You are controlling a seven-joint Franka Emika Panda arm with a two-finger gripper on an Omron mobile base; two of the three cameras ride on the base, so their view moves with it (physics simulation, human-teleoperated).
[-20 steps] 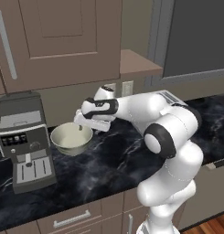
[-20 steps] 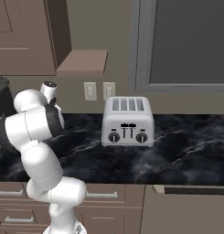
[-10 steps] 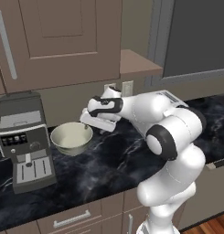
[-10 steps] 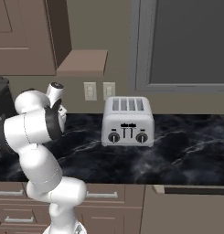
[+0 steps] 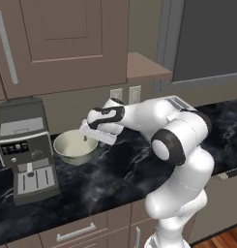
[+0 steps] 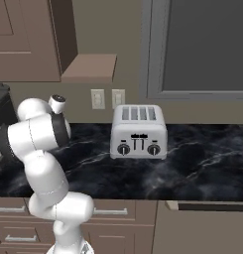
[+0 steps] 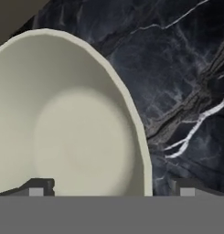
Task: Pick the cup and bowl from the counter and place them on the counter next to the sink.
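The cream-white bowl [image 5: 71,147] rests on the black veined counter [image 5: 120,174] beside the coffee machine. My gripper [image 5: 86,138] hangs over the bowl's right rim, pointing down into it. In the hand view the bowl [image 7: 63,128] takes up the left side. My gripper [image 7: 112,188] is open, with one fingertip [image 7: 38,187] over the bowl's inside and the other over the counter [image 7: 177,68] outside the rim. Nothing is held. The cup and the sink are out of view.
A grey coffee machine [image 5: 25,147] stands right next to the bowl on its left. A silver toaster [image 6: 138,131] sits on the counter [image 6: 202,173] to the arm's right. Wooden wall cabinets [image 5: 62,38] hang above.
The hand has tilted and dropped a little toward the bowl's right rim. The bowl has not moved and the jaws have stayed open.
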